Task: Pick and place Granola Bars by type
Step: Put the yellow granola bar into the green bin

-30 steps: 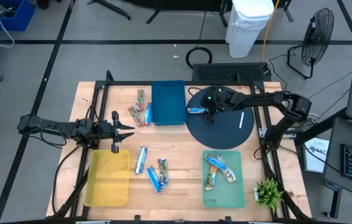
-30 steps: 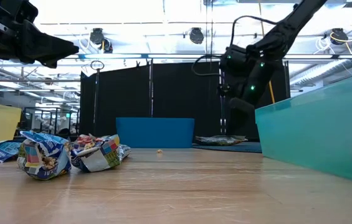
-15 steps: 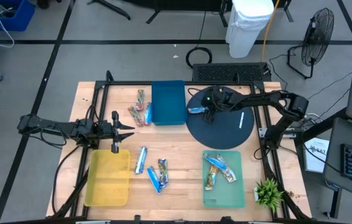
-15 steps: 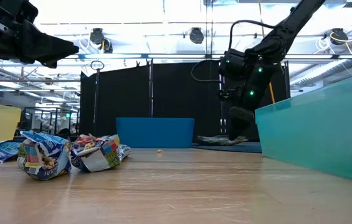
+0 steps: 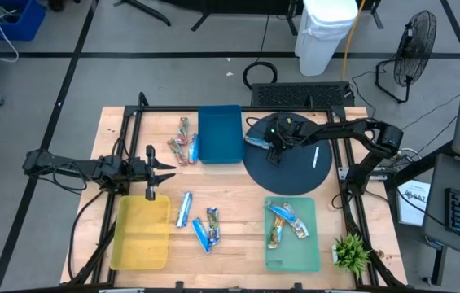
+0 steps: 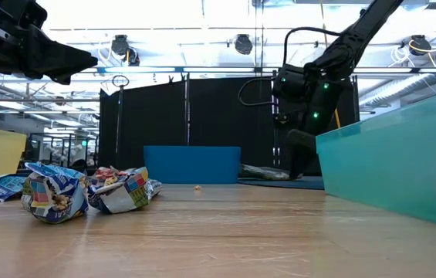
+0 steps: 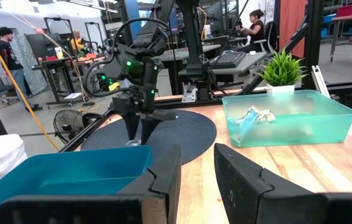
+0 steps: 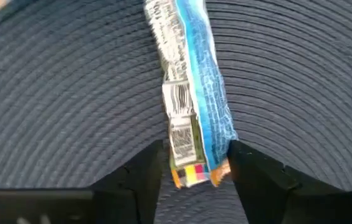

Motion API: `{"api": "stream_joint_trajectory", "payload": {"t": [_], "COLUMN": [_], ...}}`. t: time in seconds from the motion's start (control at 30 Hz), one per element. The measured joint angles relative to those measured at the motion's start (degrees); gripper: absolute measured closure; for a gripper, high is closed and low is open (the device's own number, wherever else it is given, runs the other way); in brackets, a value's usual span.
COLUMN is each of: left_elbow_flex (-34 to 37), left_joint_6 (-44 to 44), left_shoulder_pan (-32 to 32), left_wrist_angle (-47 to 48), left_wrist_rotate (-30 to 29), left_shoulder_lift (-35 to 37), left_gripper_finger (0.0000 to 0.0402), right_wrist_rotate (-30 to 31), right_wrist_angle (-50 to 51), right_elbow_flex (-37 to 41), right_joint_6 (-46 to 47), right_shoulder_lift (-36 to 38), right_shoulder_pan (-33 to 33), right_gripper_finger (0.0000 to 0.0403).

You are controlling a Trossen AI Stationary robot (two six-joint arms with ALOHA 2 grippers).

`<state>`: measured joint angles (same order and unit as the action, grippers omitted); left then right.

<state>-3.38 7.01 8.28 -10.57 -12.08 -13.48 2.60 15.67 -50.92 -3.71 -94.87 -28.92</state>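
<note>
A blue-and-white granola bar (image 8: 191, 93) lies on the round dark mat (image 5: 295, 167), near its left edge (image 5: 255, 142). My right gripper (image 5: 273, 151) stands over it, fingers down, closing on the bar's end. Reddish multicoloured bars (image 5: 182, 145) lie on the wood left of the blue tray (image 5: 220, 134). Blue bars (image 5: 185, 209) (image 5: 208, 229) rest on the table between the yellow tray (image 5: 142, 232) and the green tray (image 5: 292, 244). That green tray holds more bars (image 5: 282, 220). My left gripper (image 5: 167, 168) waits open above the table's left side. My right gripper has the bar's near end (image 8: 191, 169) between its two fingers (image 8: 141, 173), one on each long side. The fingers come from above, slanting down, and lie along the bar. The rest of the bar stretches away from the fingers on the mat.
Black frame rails (image 5: 136, 122) run round the table. A small potted plant (image 5: 350, 252) stands at the near right corner. Crumpled bars (image 6: 86, 191) sit close in the low view, with the green tray's wall (image 6: 403, 166) on the right. People work at desks beyond the table (image 7: 250, 25).
My right gripper has come down onto the bar at the mat's left edge. The bar has shifted a little toward the far edge and turned slightly.
</note>
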Motion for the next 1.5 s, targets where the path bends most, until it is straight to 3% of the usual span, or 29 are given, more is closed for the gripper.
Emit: {"api": "stream_joint_trajectory", "payload": {"t": [0.33, 0.8, 1.07, 1.33, 1.5], "left_elbow_flex": [0.0, 0.0, 0.0, 0.0, 0.0], "left_joint_6": [0.0, 0.0, 0.0, 0.0, 0.0], "left_shoulder_pan": [0.0, 0.0, 0.0, 0.0, 0.0], "left_wrist_angle": [0.0, 0.0, 0.0, 0.0, 0.0], "left_wrist_rotate": [0.0, 0.0, 0.0, 0.0, 0.0], "left_shoulder_lift": [0.0, 0.0, 0.0, 0.0, 0.0], "left_gripper_finger": [0.0300, 0.0300, 0.0300, 0.0300, 0.0300], "right_wrist_rotate": [0.1, 0.3, 0.6, 15.8, 17.3], "right_wrist_angle": [0.1, 0.7, 7.2, 21.1, 22.4], "right_elbow_flex": [0.0, 0.1, 0.1, 0.1, 1.8], "right_joint_6": [-3.7, -4.2, 0.5, 7.4, 10.6], "right_shoulder_lift": [0.0, 6.8, 10.7, 10.8, 10.8], "right_shoulder_pan": [1.9, 10.7, 15.5, 16.9, 15.3], "right_gripper_finger": [0.0393, 0.0402, 0.0403, 0.0403, 0.0403]}}
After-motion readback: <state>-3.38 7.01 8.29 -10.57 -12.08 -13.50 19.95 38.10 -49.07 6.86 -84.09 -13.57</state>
